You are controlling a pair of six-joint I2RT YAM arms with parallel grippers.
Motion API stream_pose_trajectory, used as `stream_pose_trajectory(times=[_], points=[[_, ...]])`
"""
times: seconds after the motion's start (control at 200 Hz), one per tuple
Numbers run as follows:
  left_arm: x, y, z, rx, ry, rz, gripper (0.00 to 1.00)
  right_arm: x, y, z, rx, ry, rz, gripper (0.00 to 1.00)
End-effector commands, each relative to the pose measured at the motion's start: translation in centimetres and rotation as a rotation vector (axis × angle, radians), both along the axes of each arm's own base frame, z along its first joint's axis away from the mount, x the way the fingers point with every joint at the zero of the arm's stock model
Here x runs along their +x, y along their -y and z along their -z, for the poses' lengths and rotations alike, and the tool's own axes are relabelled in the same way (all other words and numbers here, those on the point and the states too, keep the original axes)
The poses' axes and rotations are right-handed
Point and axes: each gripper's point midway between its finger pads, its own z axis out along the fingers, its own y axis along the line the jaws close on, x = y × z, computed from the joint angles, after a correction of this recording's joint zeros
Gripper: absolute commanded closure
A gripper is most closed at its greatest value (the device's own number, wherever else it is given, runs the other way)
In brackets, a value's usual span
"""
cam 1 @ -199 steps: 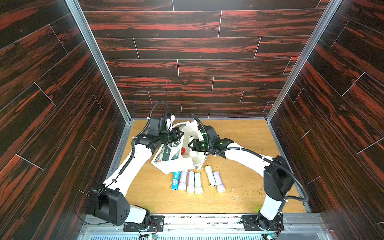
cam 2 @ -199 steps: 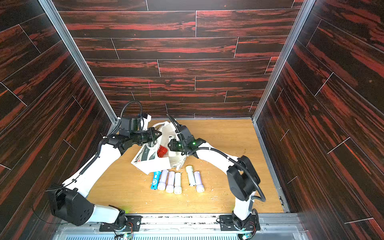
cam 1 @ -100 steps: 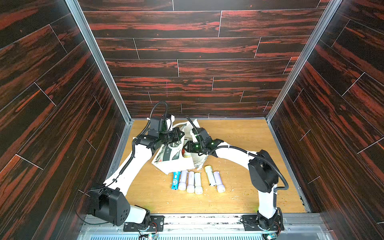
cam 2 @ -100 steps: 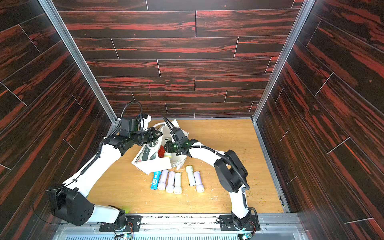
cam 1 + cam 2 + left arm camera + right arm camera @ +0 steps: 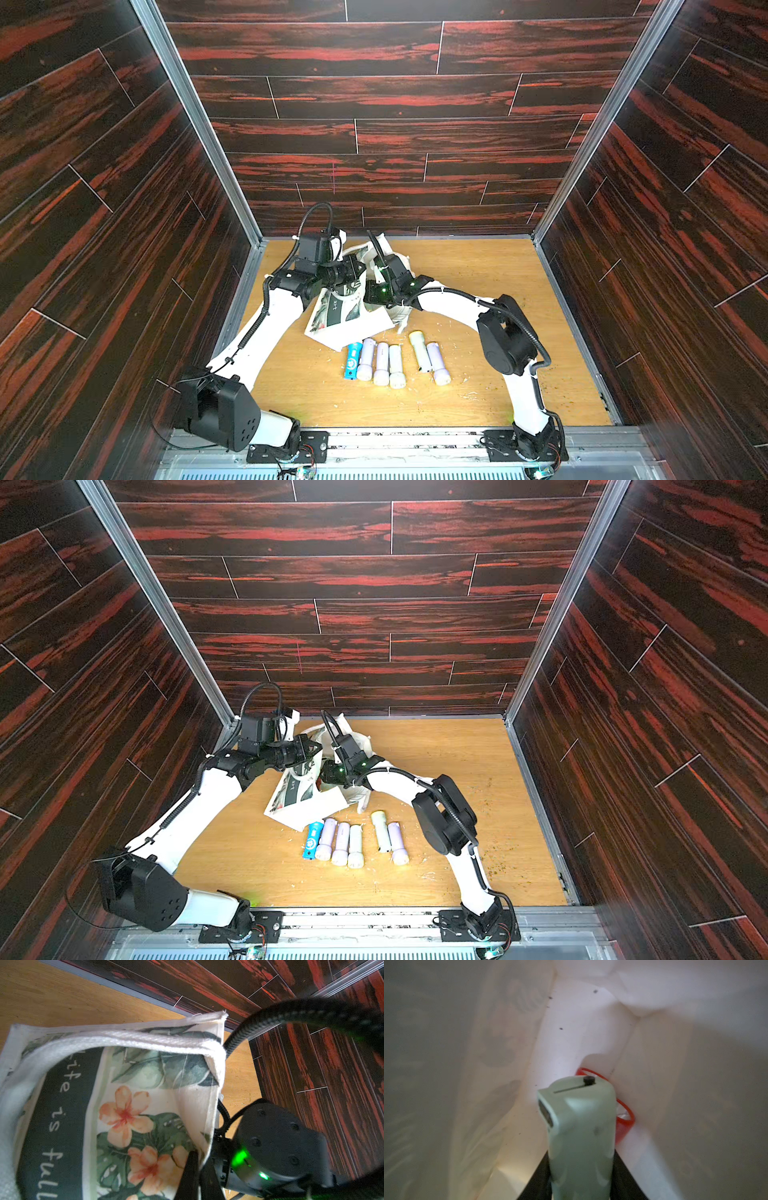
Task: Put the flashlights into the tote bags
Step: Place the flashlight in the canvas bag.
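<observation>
cream cloth of the tote bag (image 5: pixel 337 322) is slumping at 10 o'clock on the table (image 5: pixel 478 266), its rim being lifted by the left gripper (image 5: pixel 357 269), jaws pressed together on the hem. right gripper (image 5: pixel 591 1093) is sitting inside the bag, pinching a pale green flashlight (image 5: pixel 626 1120). six flashlights (image 5: pixel 381 361) are lying at 5 o'clock from the bag. advice: release low and deep, mouth taut, so nothing is rolling out.
</observation>
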Motion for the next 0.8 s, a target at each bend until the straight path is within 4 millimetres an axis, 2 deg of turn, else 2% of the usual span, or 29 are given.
stream_pose_trajectory(times=[0.0,0.21,0.311,0.536,0.671,0.797], points=[[-0.9,0.5,-1.2,-0.033,0.017,0.029,1.0,-1.2,-0.2,3.2,-0.035,-0.095,-0.016,0.94],[-0.9,0.5,-1.2,-0.032,0.018,0.03,1.0,-1.2,0.1,3.3,-0.041,-0.094,-0.006,0.67],[-0.9,0.5,-1.2,-0.031,0.018,0.028,1.0,-1.2,0.2,3.2,-0.044,-0.089,-0.001,0.57],[-1.0,0.5,-1.2,-0.031,0.018,0.029,1.0,-1.2,0.7,3.8,-0.055,-0.103,0.023,0.46],[-1.0,0.4,-1.2,-0.03,0.018,0.028,1.0,-1.1,0.8,3.6,-0.058,-0.096,0.03,0.41],[-1.0,0.4,-1.1,-0.027,0.019,0.026,1.0,-1.1,0.9,3.1,-0.059,-0.084,0.033,0.31]])
